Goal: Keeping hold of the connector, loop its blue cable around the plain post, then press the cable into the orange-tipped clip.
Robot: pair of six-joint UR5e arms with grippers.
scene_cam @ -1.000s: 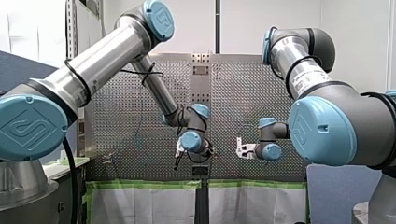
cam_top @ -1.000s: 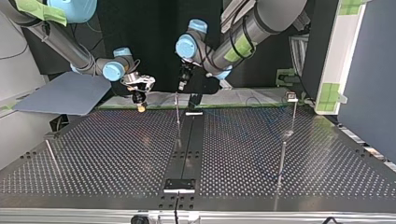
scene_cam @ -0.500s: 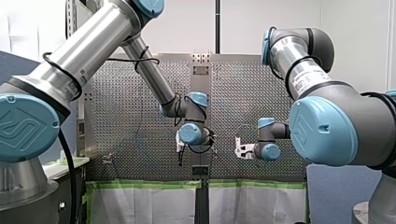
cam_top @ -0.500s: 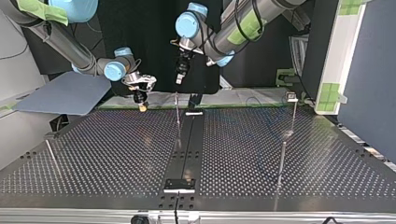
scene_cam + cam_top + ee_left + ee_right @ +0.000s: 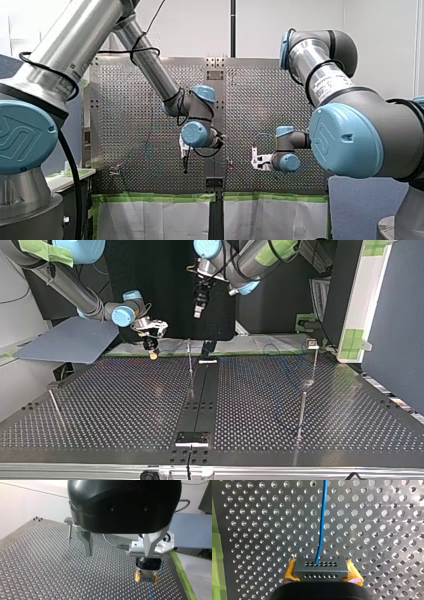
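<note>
Over table (image 5: 100,400), left gripper (image 5: 198,313) higher, right gripper (image 5: 151,353) unmoved, gripping connector (image 5: 320,568)

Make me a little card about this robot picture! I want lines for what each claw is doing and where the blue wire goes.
right gripper: shut on the connector, with yellow pads on both sides
blue cable: comes out of the connector and runs off over the perforated table
left gripper: open, holding nothing, up above the table
thin metal post: stands on the table near the right gripper
</note>
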